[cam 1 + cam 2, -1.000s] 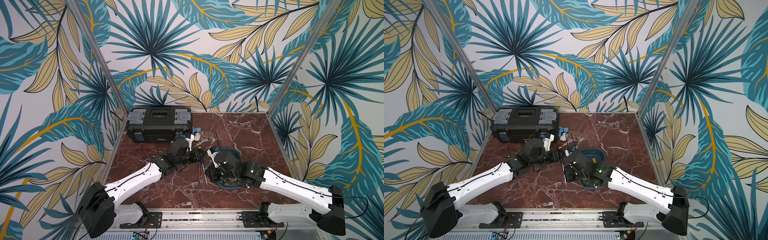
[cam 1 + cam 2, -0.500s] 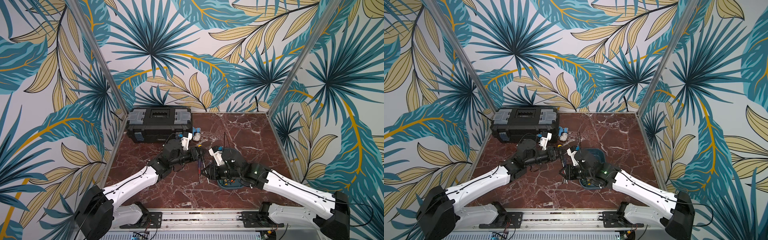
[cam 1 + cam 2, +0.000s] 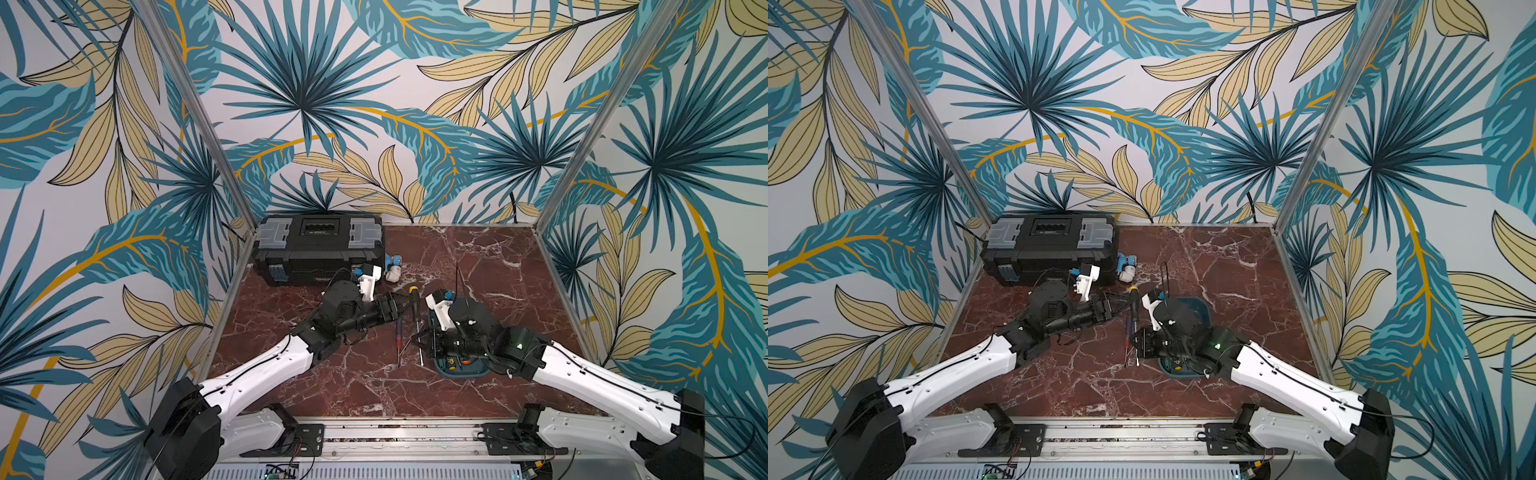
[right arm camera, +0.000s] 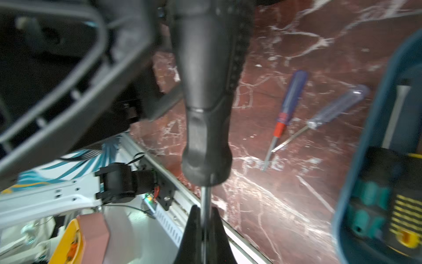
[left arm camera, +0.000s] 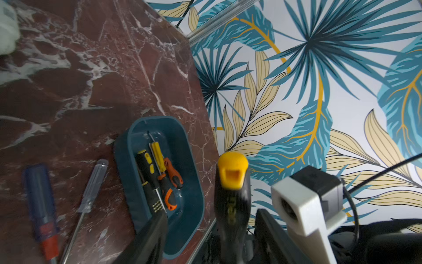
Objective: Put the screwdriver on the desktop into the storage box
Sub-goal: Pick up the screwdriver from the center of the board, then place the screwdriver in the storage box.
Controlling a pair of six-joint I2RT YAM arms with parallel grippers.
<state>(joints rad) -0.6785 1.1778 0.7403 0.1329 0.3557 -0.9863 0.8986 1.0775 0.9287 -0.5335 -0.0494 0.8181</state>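
The black, yellow-capped rubber-grip screwdriver (image 5: 231, 201) hung clear of the red-brown marbled counter (image 5: 68, 91), its shaft clamped in the right jaws and its handle between the wide-spread left jaws. The shallow teal plastic storage box (image 5: 159, 118) lay just beside the right jaws, the nearer pair.

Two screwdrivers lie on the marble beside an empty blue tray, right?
No: the blue tray holds several screwdrivers, as the left wrist view shows. A blue-handled screwdriver and a clear-handled one do lie beside it on the marble.
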